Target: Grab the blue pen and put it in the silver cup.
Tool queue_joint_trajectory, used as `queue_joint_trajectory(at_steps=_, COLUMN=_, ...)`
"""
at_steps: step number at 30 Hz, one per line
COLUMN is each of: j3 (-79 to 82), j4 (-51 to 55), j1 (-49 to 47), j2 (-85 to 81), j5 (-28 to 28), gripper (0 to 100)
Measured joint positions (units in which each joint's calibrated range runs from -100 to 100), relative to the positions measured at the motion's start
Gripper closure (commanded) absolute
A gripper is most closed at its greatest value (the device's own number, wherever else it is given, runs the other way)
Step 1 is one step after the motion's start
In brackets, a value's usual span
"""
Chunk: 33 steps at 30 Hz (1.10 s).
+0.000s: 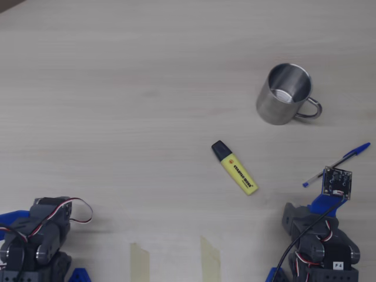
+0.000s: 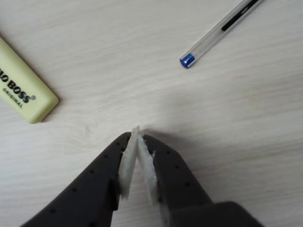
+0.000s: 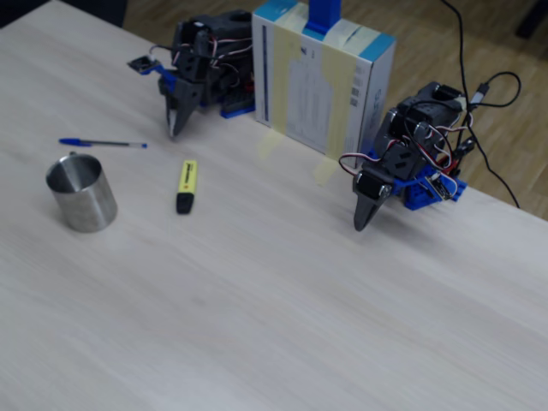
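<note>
Your gripper (image 2: 138, 135) sits pinched together on nothing, with the blue pen (image 2: 218, 31) lying free on the table (image 2: 142, 85) ahead of it.

Reading the wrist view from left to right, you first meet the yellow highlighter (image 2: 21, 82) at the left edge, then the two dark fingers (image 2: 94, 184) rising from the bottom with their white-padded tips meeting just above the wood. Up and to the right of those tips you see the pen's blue end, clearly apart from them, its clear barrel running off toward the top right corner. In the overhead view, the highlighter (image 1: 235, 168) lies in the middle, the silver cup (image 1: 284, 94) stands upright beyond it, handle to the right, and the pen (image 1: 346, 157) lies slanted near the right edge, well apart from the cup.
</note>
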Motion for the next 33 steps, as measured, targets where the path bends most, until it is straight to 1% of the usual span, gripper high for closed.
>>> queue_joint_trajectory(at_steps=8, j3=0.00, j4=0.00, j1=0.58, j2=0.00, j5=1.80, gripper=98)
queue_joint_trajectory(at_steps=27, j3=0.00, j4=0.00, j1=0.58, j2=0.00, j5=1.95, gripper=98)
queue_joint_trajectory(at_steps=33, j3=-0.98, j4=0.00, j1=0.33, j2=0.33, j5=-1.18, gripper=98)
